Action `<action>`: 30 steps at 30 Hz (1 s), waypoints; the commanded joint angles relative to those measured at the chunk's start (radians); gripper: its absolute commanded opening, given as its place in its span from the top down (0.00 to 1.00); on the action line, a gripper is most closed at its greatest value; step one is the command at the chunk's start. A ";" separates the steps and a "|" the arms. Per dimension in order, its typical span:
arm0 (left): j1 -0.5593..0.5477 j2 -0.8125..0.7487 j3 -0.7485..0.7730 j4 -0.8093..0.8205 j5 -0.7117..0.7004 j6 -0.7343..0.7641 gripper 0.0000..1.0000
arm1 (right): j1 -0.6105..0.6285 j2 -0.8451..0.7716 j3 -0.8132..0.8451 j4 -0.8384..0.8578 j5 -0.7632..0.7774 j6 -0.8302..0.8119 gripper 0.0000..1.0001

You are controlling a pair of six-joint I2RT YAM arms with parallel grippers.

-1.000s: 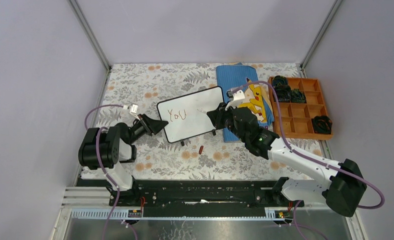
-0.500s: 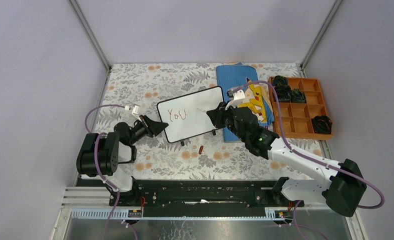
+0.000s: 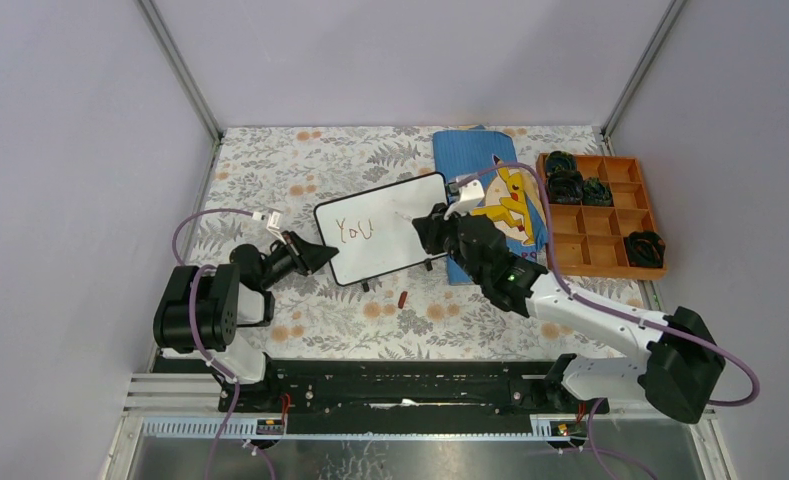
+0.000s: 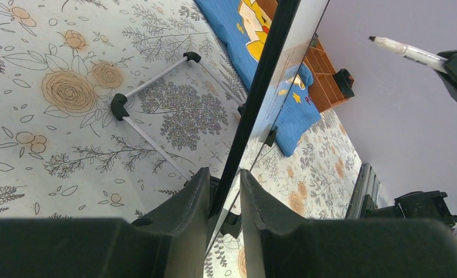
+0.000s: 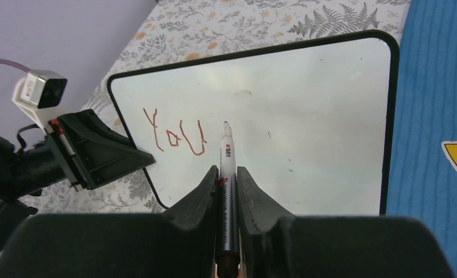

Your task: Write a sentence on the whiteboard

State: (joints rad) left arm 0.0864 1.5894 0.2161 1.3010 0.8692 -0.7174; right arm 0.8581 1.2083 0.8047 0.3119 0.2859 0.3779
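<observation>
An orange compartment tray is sitting at the right edge of the floral tabletop. Dark coiled things, too small to identify, are lying in three of its far-left cells, and another is lying in a near-right cell. The whiteboard is resting mid-tabletop, just beside a blue cloth, and is bearing only the red-brown "You" of the sentence. The left pincer is pinching the board's left edge. The right pincer is pinching a marker, its tip pointing just right of the "U"; whether it is touching the board is unclear.
</observation>
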 commanded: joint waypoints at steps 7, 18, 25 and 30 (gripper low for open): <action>-0.013 0.017 0.012 0.006 -0.014 0.035 0.69 | 0.100 0.115 0.056 0.122 0.240 -0.140 1.00; -0.017 0.016 0.016 -0.011 -0.022 0.045 0.72 | 0.119 0.164 0.088 0.172 0.276 -0.176 1.00; -0.017 0.015 0.019 -0.020 -0.024 0.048 0.72 | 0.119 0.185 0.110 0.165 0.257 -0.175 1.00; -0.019 0.015 0.019 -0.023 -0.026 0.048 0.73 | 0.118 0.193 0.116 0.155 0.252 -0.172 1.00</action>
State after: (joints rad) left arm 0.0780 1.5940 0.2184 1.3003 0.8658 -0.6998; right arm 0.9676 1.3945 0.8703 0.4263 0.5224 0.2157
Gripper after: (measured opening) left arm 0.284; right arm 0.185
